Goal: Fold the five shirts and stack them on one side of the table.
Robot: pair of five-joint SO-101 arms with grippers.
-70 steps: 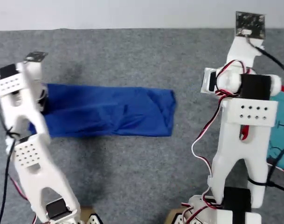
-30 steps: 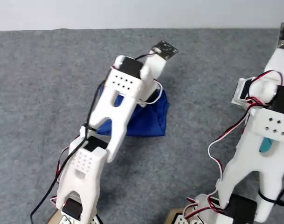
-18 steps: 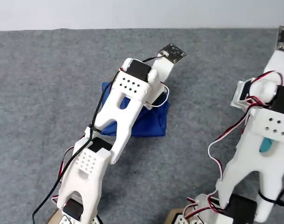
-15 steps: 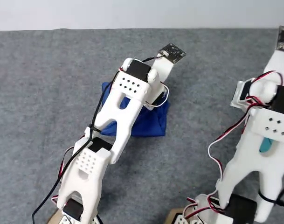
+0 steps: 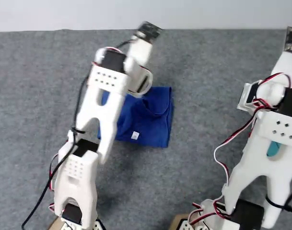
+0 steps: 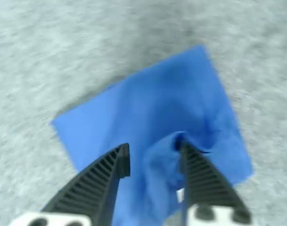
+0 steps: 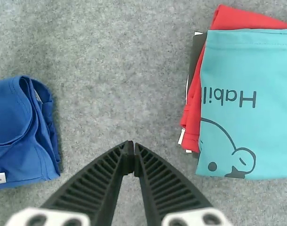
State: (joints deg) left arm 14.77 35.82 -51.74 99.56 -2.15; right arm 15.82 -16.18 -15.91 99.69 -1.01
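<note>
The left claw (image 6: 153, 149) has lifted off the folded blue shirt (image 5: 146, 120), open above it; right claw (image 7: 133, 145) closed.

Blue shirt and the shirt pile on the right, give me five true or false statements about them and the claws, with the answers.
1. The blue shirt lies folded into a compact rectangle on the grey table. True.
2. The left claw is shut on the blue shirt. False: its jaws stand apart over the shirt.
3. The teal shirt lies on top of the red shirt. True.
4. The right claw is open. False: it is shut, over bare table between the blue shirt and the pile.
5. The blue shirt sits on the pile. False: it lies apart from it, with bare table between them.
</note>
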